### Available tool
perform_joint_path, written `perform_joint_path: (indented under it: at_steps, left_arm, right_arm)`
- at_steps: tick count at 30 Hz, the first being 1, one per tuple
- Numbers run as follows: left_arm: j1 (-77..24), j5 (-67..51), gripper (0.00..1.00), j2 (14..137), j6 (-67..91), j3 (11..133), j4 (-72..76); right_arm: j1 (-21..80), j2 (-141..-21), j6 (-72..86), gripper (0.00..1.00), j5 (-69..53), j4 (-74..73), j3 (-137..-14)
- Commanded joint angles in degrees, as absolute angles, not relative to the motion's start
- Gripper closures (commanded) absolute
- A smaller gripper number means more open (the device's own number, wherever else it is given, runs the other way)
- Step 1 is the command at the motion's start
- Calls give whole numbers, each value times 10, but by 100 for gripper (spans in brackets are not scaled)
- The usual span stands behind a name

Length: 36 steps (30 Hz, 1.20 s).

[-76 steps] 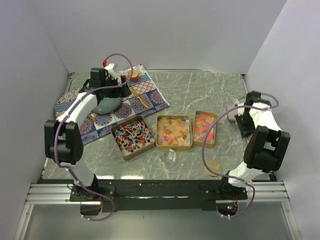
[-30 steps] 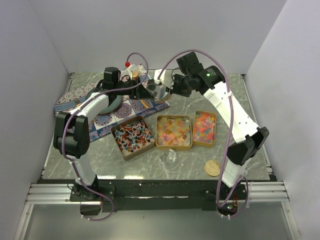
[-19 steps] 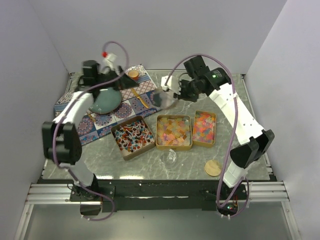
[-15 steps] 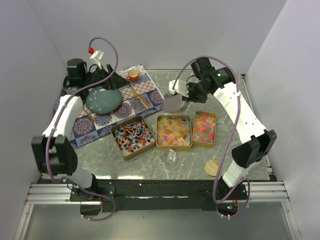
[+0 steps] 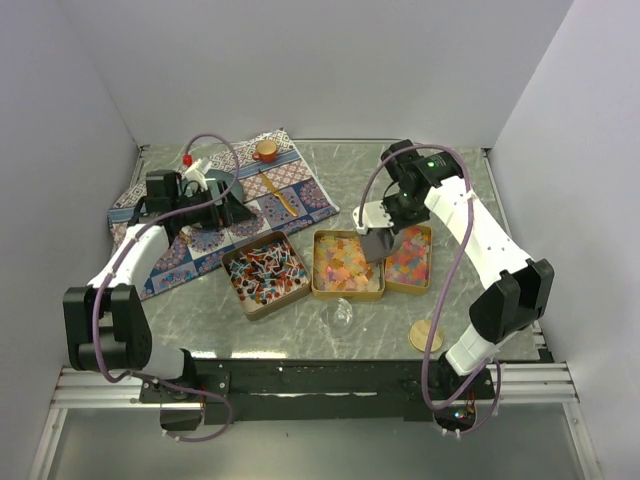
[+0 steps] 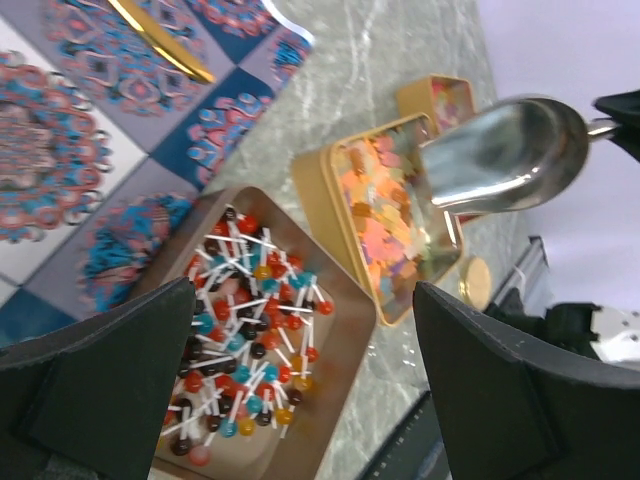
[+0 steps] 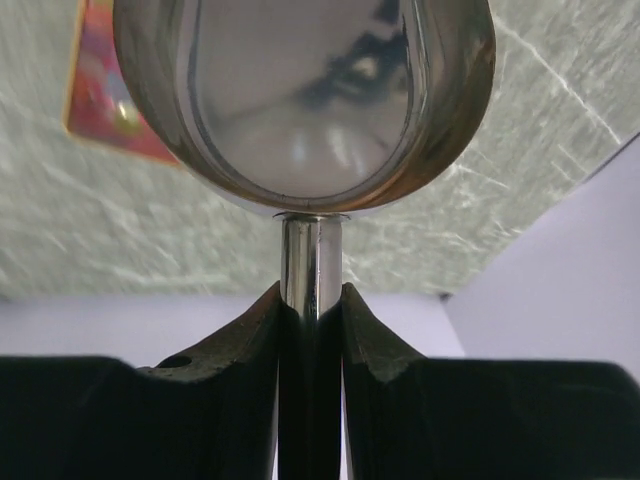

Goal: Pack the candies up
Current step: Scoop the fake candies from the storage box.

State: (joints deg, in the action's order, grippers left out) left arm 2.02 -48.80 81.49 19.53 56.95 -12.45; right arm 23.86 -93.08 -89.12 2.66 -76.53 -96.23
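Now the right gripper (image 7: pixel 311 300) pinches the handle of a shiny steel scoop (image 7: pixel 300 100) above the tiny multicoloured candies (image 5: pixel 340 262), which fill three shallow gold rectangular tins (image 5: pixel 345 296); the left gripper (image 6: pixel 305 295) gapes wide over a blue patterned cloth (image 5: pixel 300 180)

Candies (image 5: pixel 347 262) in three tins (image 5: pixel 316 266) side by side, scoop (image 5: pixel 377 245) above

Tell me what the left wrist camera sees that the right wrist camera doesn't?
Only the left wrist view shows the patterned cloth, the red, white and black candies and the cork disc. Both wrist views show the right gripper pinching the metal scoop by its handle. Both show the scoop's bowl and the marbled table.
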Motion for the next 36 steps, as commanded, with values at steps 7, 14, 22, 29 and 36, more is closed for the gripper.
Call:
perform_joint_path:
  at_steps: [7,14,22,29,36]
  left_arm:
    - [47,-468,3,757,175,544,-98]
    - [54,-462,2,729,172,514,-100]
    - [58,-471,2,741,170,526,-102]
    - [66,-475,2,758,179,529,-90]
    - [66,-470,3,760,178,538,-98]
  right_arm:
    - [272,-946,-984,100,125,-829,-987]
    - [304,-987,-939,100,127,-828,-1005]
    - [319,-1019,-880,100,189,-826,-987]
    - [323,-1022,-875,100,198,-807,-927]
    - [364,-1050,-837,100,188,-793,-930]
